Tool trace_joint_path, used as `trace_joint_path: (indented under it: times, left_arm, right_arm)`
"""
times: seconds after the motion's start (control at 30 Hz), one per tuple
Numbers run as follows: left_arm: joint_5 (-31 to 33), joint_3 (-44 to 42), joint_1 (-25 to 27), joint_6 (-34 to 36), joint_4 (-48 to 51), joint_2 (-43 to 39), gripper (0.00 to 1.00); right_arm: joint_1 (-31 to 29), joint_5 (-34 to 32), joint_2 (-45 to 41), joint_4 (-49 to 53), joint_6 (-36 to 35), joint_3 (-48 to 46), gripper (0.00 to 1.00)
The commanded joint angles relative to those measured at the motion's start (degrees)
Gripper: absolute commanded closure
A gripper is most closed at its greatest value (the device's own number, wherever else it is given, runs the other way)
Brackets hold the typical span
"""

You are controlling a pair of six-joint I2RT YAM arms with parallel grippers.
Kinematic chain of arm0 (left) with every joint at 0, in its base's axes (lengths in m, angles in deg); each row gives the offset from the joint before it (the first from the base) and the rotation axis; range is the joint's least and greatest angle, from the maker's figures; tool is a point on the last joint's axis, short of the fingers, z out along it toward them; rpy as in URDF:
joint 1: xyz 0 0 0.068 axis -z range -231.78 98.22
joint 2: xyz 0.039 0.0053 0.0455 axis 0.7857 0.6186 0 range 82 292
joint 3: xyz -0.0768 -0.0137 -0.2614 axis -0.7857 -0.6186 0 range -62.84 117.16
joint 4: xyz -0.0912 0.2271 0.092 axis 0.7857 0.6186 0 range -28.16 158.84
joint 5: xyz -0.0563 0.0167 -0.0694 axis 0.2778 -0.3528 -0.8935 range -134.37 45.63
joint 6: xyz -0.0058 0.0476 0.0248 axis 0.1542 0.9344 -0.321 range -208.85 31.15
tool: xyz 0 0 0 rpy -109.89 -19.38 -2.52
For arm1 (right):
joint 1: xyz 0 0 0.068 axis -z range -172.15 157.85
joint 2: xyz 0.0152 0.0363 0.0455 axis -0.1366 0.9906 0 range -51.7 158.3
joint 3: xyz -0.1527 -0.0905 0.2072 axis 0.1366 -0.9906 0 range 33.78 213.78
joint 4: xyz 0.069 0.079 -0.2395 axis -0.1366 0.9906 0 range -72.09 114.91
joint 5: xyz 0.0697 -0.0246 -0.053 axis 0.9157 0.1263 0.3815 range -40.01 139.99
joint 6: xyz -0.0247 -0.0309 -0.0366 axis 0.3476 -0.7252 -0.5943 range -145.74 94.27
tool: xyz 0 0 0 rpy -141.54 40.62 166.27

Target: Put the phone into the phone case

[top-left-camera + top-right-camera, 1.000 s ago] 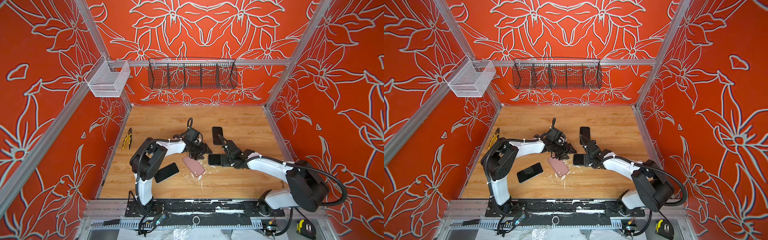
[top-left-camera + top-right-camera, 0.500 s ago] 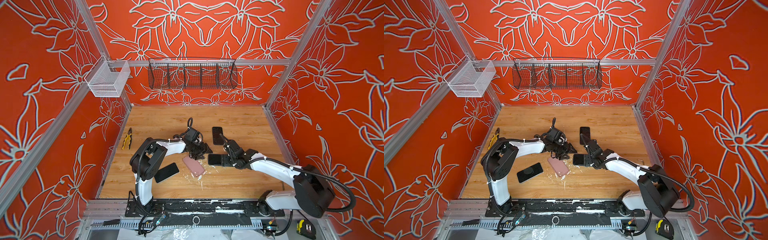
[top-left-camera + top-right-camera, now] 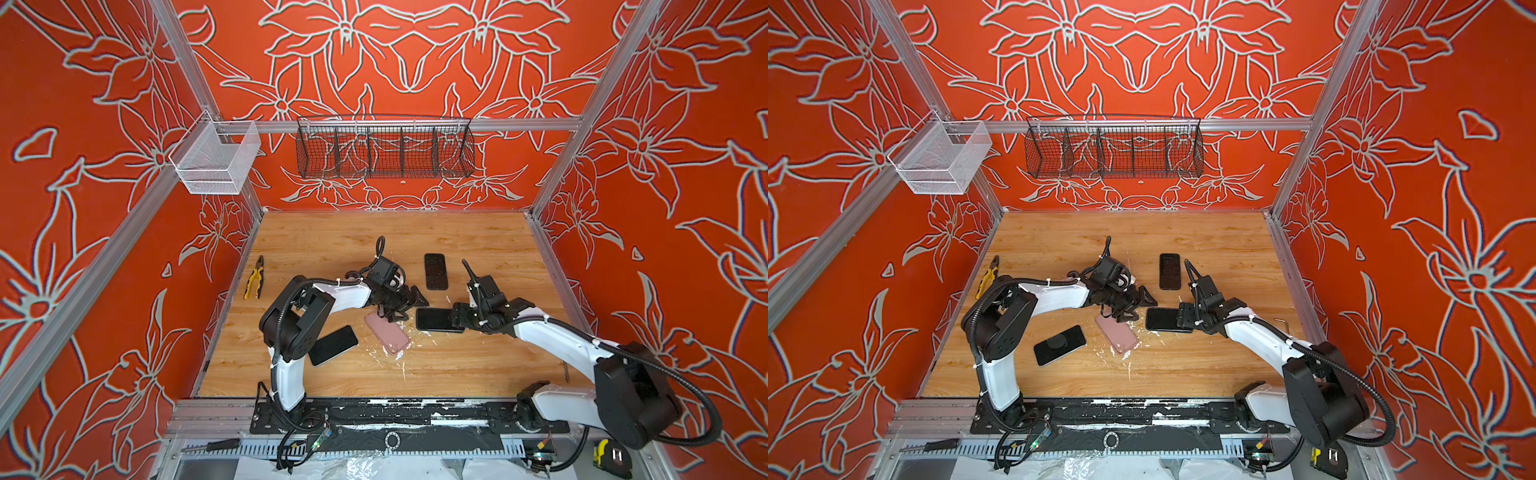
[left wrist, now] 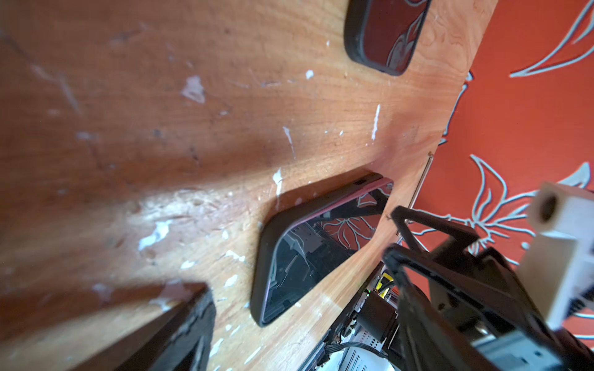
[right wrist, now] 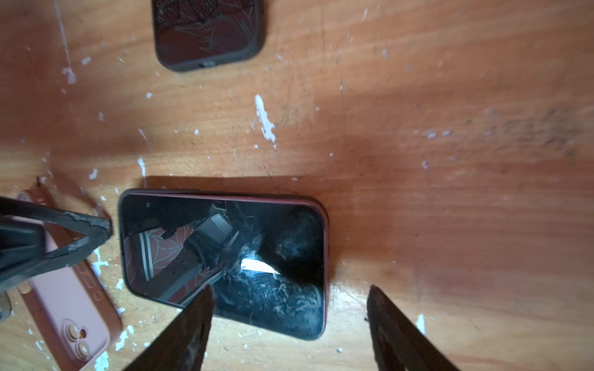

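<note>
pink case point(image 5: 67, 298) lens holes point(image 5: 77, 337): right wrist only; left gripper point(image 3: 409, 309), right gripper point(image 5: 289, 289) wide, empty

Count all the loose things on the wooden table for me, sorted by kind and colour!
Black phones, cased or not: 3 (back phone, middle phone, front-left phone)
Pink phone case: 1
Yellow-handled pliers: 1
Small metal hex key: 1
Total: 6

Left arm point(image 3: 347, 296) and right arm point(image 3: 555, 338): white shells, black joints, ribbed black cables point(image 3: 702, 395), white zip ties. Left hand point(image 3: 405, 308) and right hand point(image 3: 457, 320): black.
</note>
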Motion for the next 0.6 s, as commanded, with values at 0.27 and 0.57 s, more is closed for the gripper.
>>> trace_joint_path:
  times: [0.27, 0.57]
  left_arm:
    - [-1.49, -1.47, 0.45, -0.87, -4.57, 3.31, 0.12]
    - [-3.72, -2.97, 0.71, -3.94, -12.81, 4.62, 0.12]
  right_arm:
    - [0.25, 5.80, 4.71, -6.33, 2.22, -2.80, 0.24]
    - [0.21, 8.27, 6.99, -10.78, 4.47, -5.23, 0.25]
